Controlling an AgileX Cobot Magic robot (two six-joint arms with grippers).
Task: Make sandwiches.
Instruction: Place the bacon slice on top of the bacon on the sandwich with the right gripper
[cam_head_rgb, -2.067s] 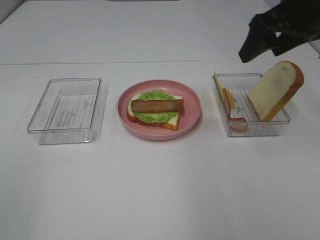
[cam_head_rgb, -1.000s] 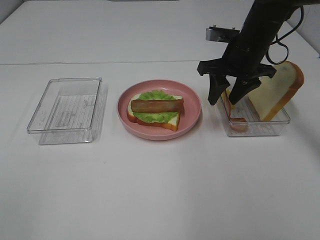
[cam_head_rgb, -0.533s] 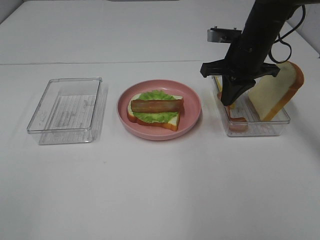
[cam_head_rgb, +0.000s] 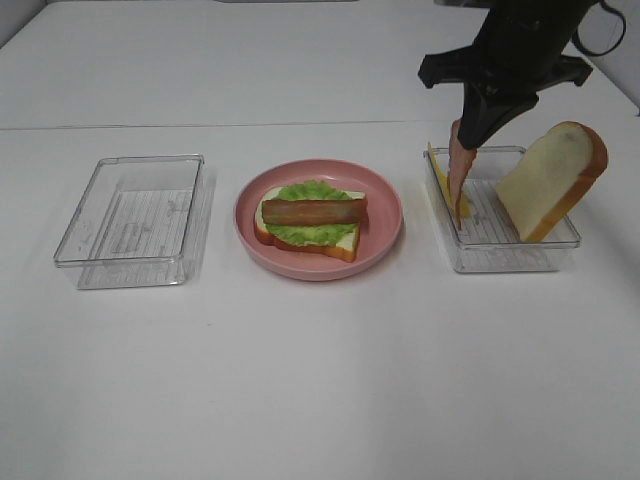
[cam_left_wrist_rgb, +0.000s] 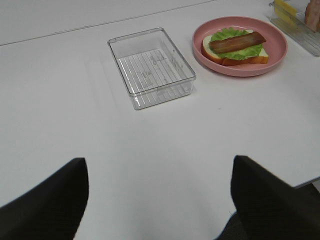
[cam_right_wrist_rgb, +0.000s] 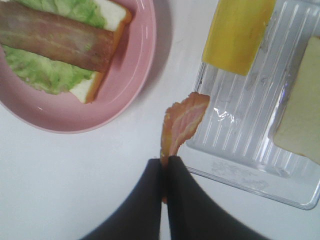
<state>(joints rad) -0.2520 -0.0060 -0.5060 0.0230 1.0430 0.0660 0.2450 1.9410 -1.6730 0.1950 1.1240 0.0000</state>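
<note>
On the pink plate (cam_head_rgb: 388, 215) lies the sandwich (cam_head_rgb: 310, 222): one bread slice, green lettuce and a brown bacon strip on top. My right gripper (cam_head_rgb: 474, 128) hangs above the right tray (cam_head_rgb: 505, 258), shut on a second bacon strip (cam_head_rgb: 459, 172) that dangles down from it. The right wrist view shows the fingertips (cam_right_wrist_rgb: 150, 172) pinched on that bacon strip (cam_right_wrist_rgb: 179, 122). A bread slice (cam_head_rgb: 552, 180) leans in the right tray beside yellow cheese (cam_head_rgb: 436, 166). My left gripper (cam_left_wrist_rgb: 159, 197) stands open and empty over bare table, well short of the plate (cam_left_wrist_rgb: 277, 50).
An empty clear tray (cam_head_rgb: 130, 225) sits left of the plate; the left wrist view shows this tray (cam_left_wrist_rgb: 150, 67) ahead of the open fingers (cam_left_wrist_rgb: 45, 200). The white table's back edge runs behind the trays.
My right gripper came down into the right tray, shut on the bacon strip and rose with it. The strip now hangs above the tray. The left arm has not moved.
</note>
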